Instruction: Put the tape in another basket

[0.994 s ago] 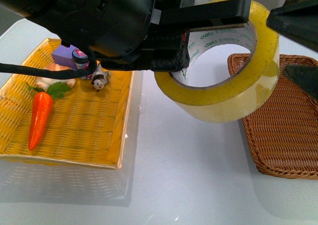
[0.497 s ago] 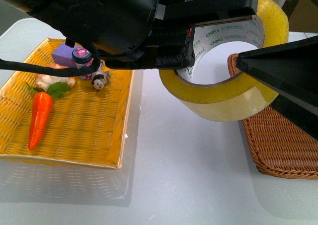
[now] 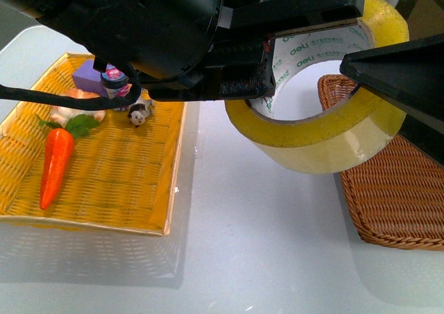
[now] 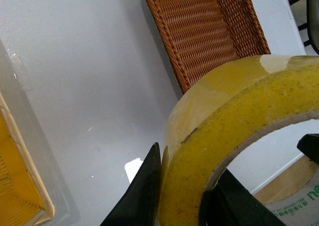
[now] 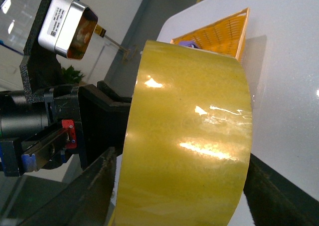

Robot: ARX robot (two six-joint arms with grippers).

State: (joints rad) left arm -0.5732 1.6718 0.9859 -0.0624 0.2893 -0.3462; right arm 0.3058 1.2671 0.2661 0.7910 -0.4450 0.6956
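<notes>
**White table (image 3: pixel 257 251) below, tape (image 3: pixel 326 134) aloft, second set of fingers now around it**

Pinches the roll's wall with the left gripper (image 3: pixel 313 47): one finger through the core, the other pressed on the outer face, tape wedged between. Holds it clear of the table and tilted. Places the basket (image 3: pixel 395 203) just under and beyond those fingertips, and the tray (image 3: pixel 104 182) well apart, back on the wrist side.

Differs from a second ago mainly on the right. No longer waits at the edge of the front view. Now brackets the roll with the right gripper (image 5: pixel 187 186), fingers (image 5: pixel 94 191) spread, one to each rim of the tape and close against it. Cannot tell from the wrist view whether the pads already bear on the roll or merely flank it. Also shows the tape carried slightly further toward the basket.

Reads as a mid-air hand-over rather than a direct drop, judging by the basket lying on the right fingers' side. Leaves the tape not yet in the basket, with nothing released. Calls next for a firm squeeze across the roll's width before the left fingers let go. Risks a slip on the glossy rims, or a twist of the roll if both grips clamp and either arm moves.
</notes>
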